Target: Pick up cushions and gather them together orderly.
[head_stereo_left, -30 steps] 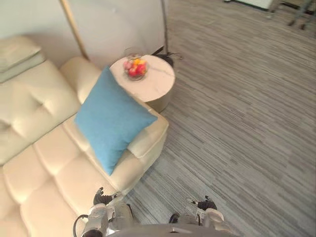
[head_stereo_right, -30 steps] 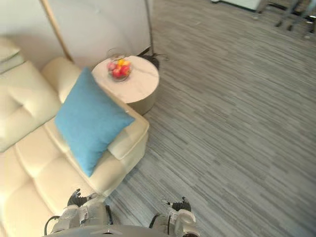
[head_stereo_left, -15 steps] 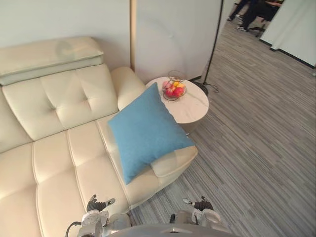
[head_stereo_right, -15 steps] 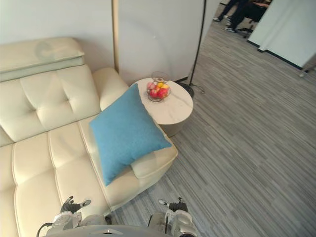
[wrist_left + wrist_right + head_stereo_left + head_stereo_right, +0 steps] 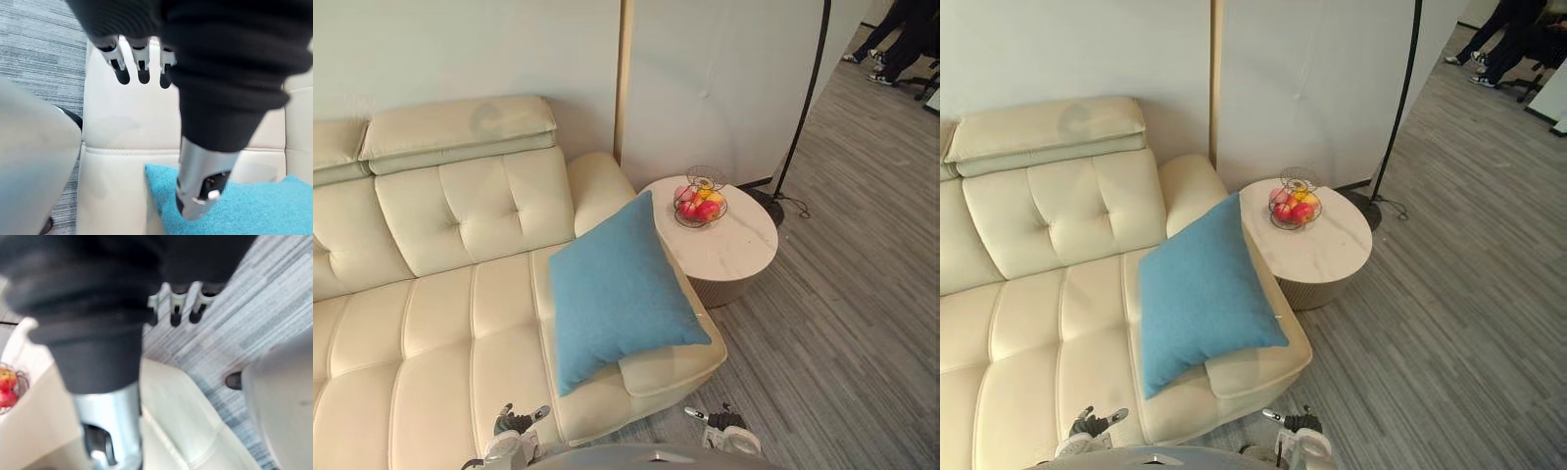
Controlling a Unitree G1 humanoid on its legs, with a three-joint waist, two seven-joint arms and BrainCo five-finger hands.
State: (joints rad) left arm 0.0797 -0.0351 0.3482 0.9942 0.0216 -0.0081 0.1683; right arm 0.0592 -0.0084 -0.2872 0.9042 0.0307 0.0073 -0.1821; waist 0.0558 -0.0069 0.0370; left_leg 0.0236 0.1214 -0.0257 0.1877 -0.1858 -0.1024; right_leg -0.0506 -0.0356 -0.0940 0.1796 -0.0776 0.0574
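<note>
Eye view: the camera has swung square to the sofa (image 5: 431,294), with the blue cushion (image 5: 622,289) ahead, between the left robot hand (image 5: 514,423) and the right robot hand (image 5: 720,420). Wrist views: both hang loose-fingered and empty, so reaching can likely start.

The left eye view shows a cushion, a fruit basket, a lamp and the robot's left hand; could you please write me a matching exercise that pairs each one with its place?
Things:
1. blue cushion
2. wire fruit basket
3. lamp pole
4. left hand

Places:
A. standing on the floor beyond the table
B. low at the sofa's front edge, open
C. on the round table
D. propped against the armrest at the end of the sofa

Pairs: 1-D, 2-C, 3-A, 4-B
</note>
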